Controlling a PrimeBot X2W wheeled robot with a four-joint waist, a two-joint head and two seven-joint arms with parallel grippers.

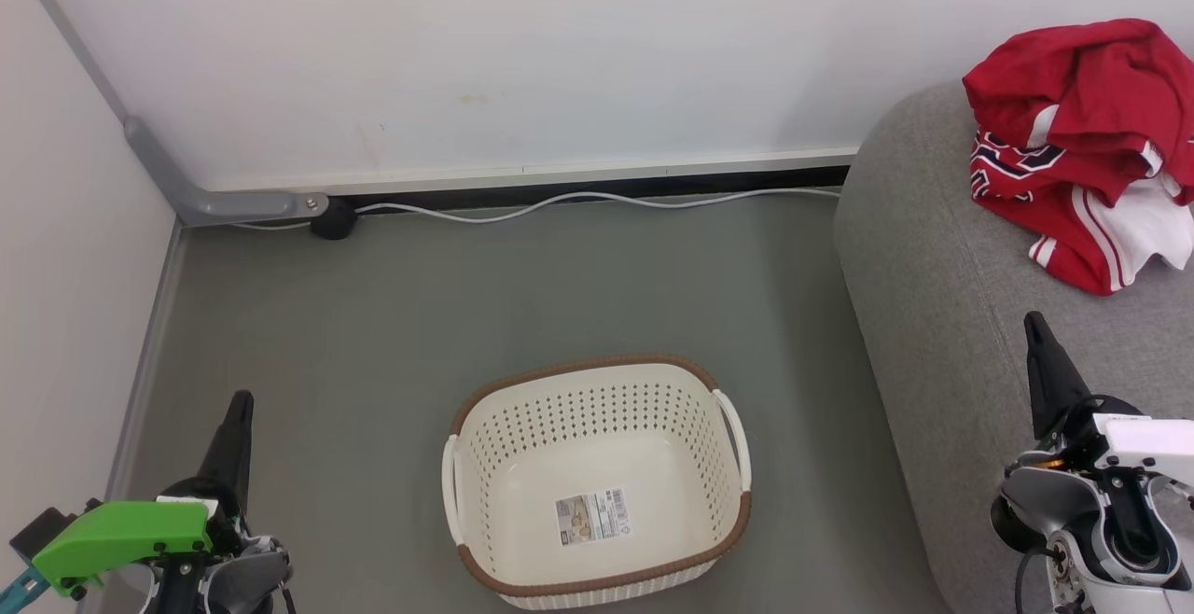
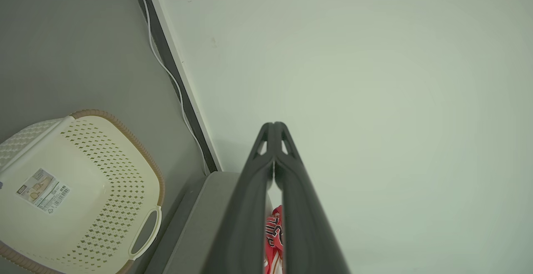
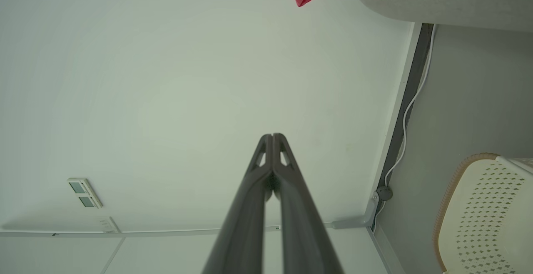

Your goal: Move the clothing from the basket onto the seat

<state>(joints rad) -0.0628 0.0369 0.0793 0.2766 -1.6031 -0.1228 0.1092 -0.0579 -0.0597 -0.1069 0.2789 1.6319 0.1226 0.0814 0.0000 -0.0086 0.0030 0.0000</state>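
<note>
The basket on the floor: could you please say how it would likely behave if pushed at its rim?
The basket looks like thin perforated plastic and is empty apart from a label, so it is probably light. On the smooth grey floor it would likely slide rather than tip, given its wide flat base.

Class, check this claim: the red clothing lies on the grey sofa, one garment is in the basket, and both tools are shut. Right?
One error: the basket holds no garment; in the head view its floor is bare but for a label sticker. The red clothing does lie on the grey sofa, and the left tool and right tool are shut.
</note>
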